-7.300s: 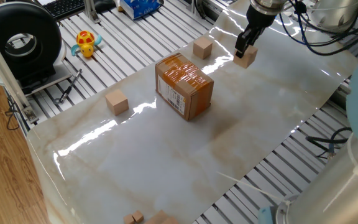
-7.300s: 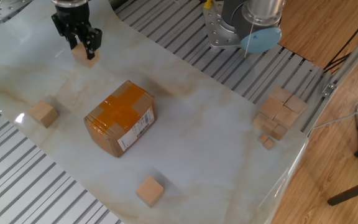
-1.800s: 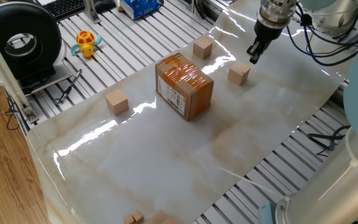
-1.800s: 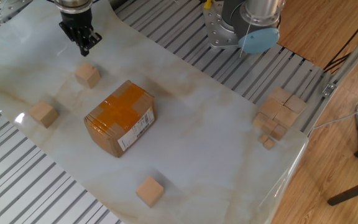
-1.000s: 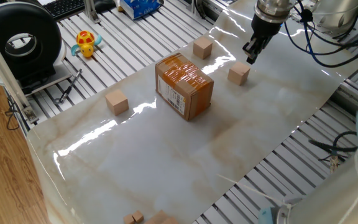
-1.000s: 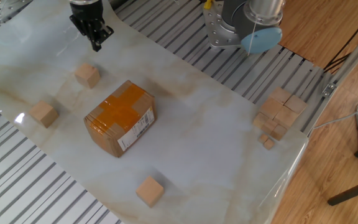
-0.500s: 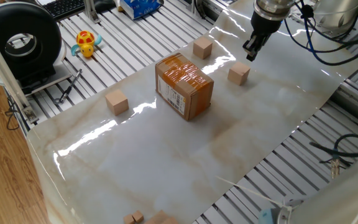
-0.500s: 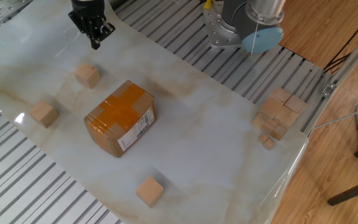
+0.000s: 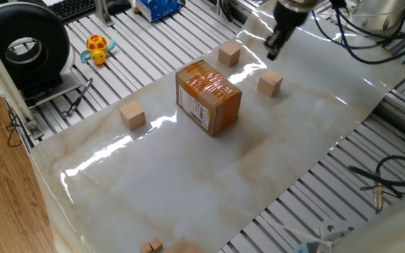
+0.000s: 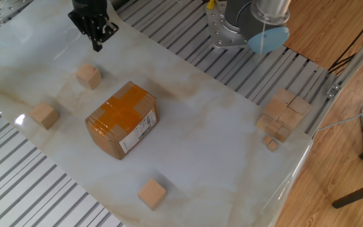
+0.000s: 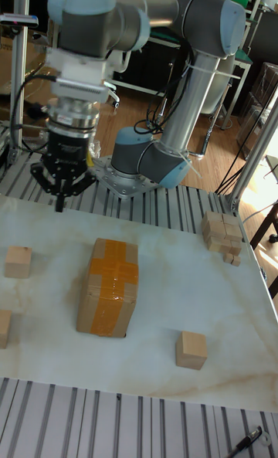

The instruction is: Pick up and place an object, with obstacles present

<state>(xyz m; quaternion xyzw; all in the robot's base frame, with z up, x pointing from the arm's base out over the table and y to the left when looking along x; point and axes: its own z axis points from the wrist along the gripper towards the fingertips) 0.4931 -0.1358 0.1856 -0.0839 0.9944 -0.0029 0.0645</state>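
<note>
The small light-tan wooden cube (image 9: 270, 84) sits flat on the pale marbled sheet (image 9: 209, 183), just off the far corner of the brown cardboard box with glossy orange tape and a white barcode label (image 9: 209, 96), near it but clearly apart, with nothing holding it. The black two-finger gripper (image 9: 274, 43) hangs in the air above and a little beyond the cube, not touching it; its fingers look drawn close together with nothing between them, though from where I stand I cannot tell for certain whether they are fully closed. Two look-alike wooden cubes rest elsewhere on the sheet: one nearer the front off the box's left side (image 9: 228, 53), the other on the opposite side of the box towards the near edge (image 9: 132, 115). A loose stack of spare wooden blocks (image 10: 283, 113) lies at the far end of the sheet, well away from everything. To my eye the cube has been set down and the arm is clear of it, so the placing step seems finished. If more is wanted, the next move calls for the arm to keep high enough to pass over the box, which stands taller than any cube, and to come straight down on whichever block it goes for.
</note>
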